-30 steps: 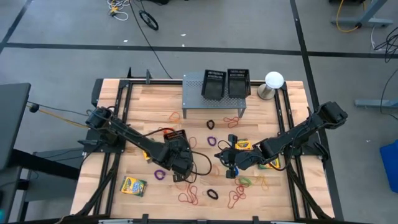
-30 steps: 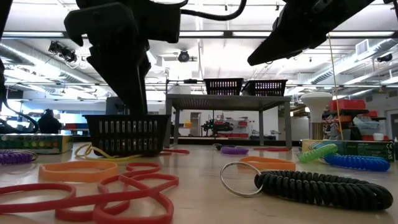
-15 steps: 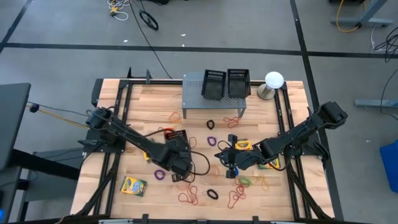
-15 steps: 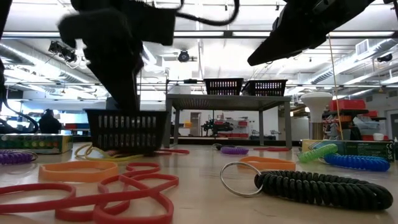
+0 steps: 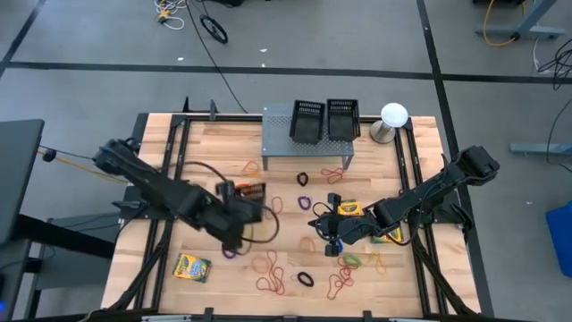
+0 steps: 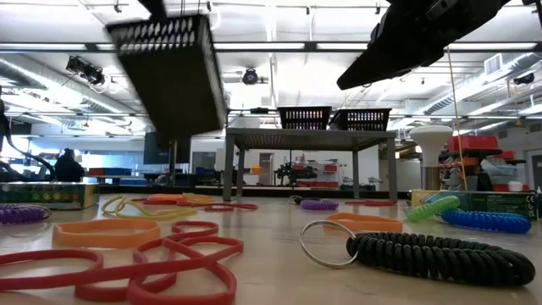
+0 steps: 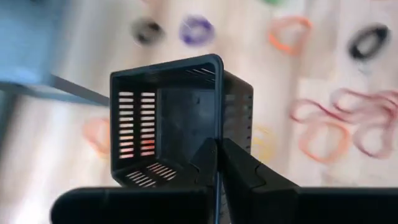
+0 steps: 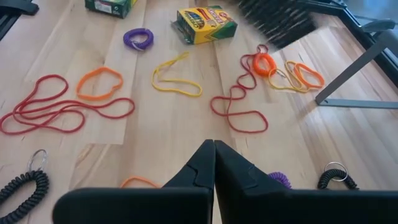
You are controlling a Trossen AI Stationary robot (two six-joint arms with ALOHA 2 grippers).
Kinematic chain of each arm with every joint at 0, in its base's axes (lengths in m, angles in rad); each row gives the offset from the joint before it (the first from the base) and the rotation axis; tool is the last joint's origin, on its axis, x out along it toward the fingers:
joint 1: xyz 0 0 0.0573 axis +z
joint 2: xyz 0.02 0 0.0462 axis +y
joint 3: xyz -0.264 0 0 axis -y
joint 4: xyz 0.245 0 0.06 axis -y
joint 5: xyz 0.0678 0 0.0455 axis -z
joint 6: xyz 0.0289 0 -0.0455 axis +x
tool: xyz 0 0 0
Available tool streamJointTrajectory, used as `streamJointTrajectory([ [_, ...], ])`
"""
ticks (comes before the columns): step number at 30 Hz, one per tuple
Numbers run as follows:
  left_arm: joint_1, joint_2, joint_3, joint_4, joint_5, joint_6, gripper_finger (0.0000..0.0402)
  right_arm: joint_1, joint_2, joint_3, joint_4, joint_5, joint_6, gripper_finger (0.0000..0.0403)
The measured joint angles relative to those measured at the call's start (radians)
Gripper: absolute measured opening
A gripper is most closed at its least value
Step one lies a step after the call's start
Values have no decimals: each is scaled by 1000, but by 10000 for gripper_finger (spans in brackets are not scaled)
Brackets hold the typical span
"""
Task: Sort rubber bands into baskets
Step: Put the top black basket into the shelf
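Note:
My left gripper point(image 5: 236, 216) point(image 7: 217, 152) is shut on a black mesh basket point(image 6: 169, 76) point(image 7: 174, 118), held high above the table's left middle; the basket also shows in the right wrist view point(image 8: 273, 18). Orange and yellow rubber bands point(image 6: 169, 200) point(image 8: 273, 65) lie on the table below it. More red, orange and yellow bands point(image 8: 93, 93) lie scattered about. Two more baskets point(image 5: 307, 119) point(image 5: 342, 117) stand on the grey stand point(image 5: 279, 139). My right gripper point(image 5: 332, 240) point(image 8: 213, 149) is shut and empty above the table's right middle. My left gripper pinches one side wall of the basket at its rim point(image 7: 218, 132), one finger inside the basket and one outside. The basket is lifted clear of the table and hangs tilted, its open side turned toward the wrist camera.
Crayon boxes lie at the near left point(image 5: 192, 266) and by my right gripper point(image 5: 350, 207). A white domed object point(image 5: 393, 116) stands at the far right. Black coil keyrings point(image 6: 440, 254) point(image 5: 306, 279), a purple coil point(image 8: 138, 38) and red bands point(image 6: 169, 263) lie near the front.
My left gripper has risen and gone toward the table's left edge with the basket. The basket has left the table, is lifted clear and is tipped over. Orange and yellow bands show where it stood. My right arm has kept still.

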Motion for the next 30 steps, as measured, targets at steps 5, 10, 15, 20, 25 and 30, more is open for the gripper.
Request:
streamJointTrajectory([
  [5,78,-34,79,-83,-173,165,11,-2,0,0,0,0,-4,7],
  [10,250,-26,84,-7,-212,445,10,-2,0,0,0,0,-3,7],
  [15,413,-2,83,137,-213,694,10,-2,0,0,0,0,-3,7],
  [20,532,37,83,192,-185,820,10,-2,0,0,-3,0,-3,7],
  [25,597,81,83,202,-154,848,9,-2,0,0,0,-1,-4,7],
  [30,624,91,64,311,-95,895,9,-2,0,0,0,-1,-10,7],
])
